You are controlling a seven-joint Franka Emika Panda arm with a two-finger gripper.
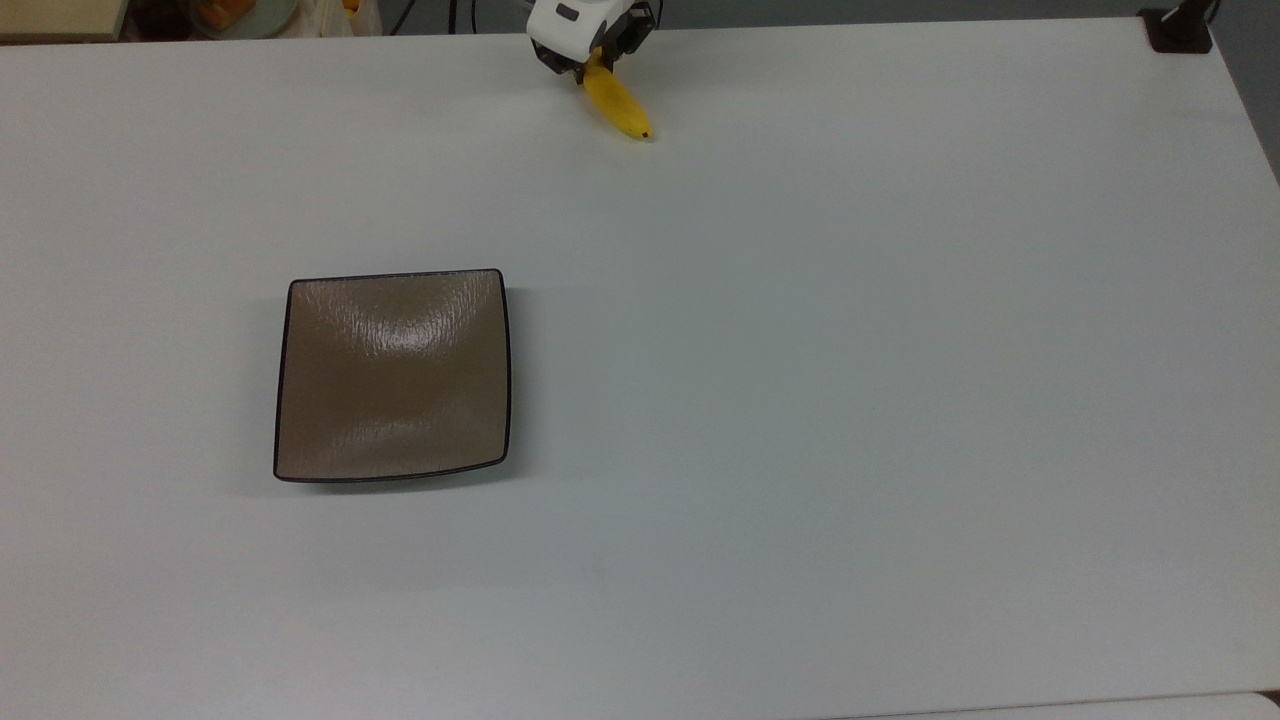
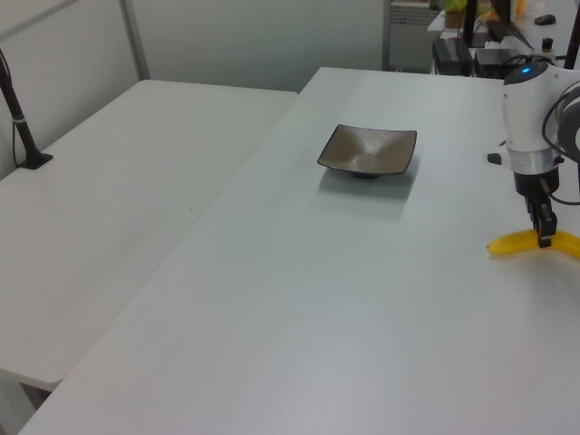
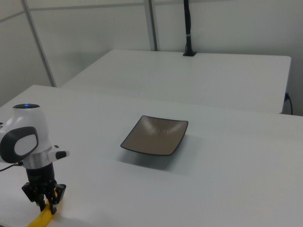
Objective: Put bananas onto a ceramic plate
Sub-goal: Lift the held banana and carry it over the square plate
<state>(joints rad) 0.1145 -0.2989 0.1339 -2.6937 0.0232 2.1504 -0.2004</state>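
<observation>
The yellow banana (image 1: 618,105) lies on the white table near the far edge in the top view, its dark tip pointing toward the top view's lower right. My gripper (image 1: 592,62) comes down from above and is shut on the banana's stem half, a finger pressed to each side. In the left view the gripper (image 2: 545,237) meets the banana (image 2: 512,243) at the table surface. In the right view the gripper (image 3: 47,203) stands over the banana (image 3: 41,218). The square tan-brown plate (image 1: 392,375) sits bare, far from the banana, at the top view's left centre.
A black post base (image 1: 1180,30) stands at the table's corner in the top view's upper right. A second white table (image 2: 109,208) adjoins on the left view's left, with a black pole (image 2: 18,118) on it. Clutter (image 1: 230,15) lies beyond the far edge.
</observation>
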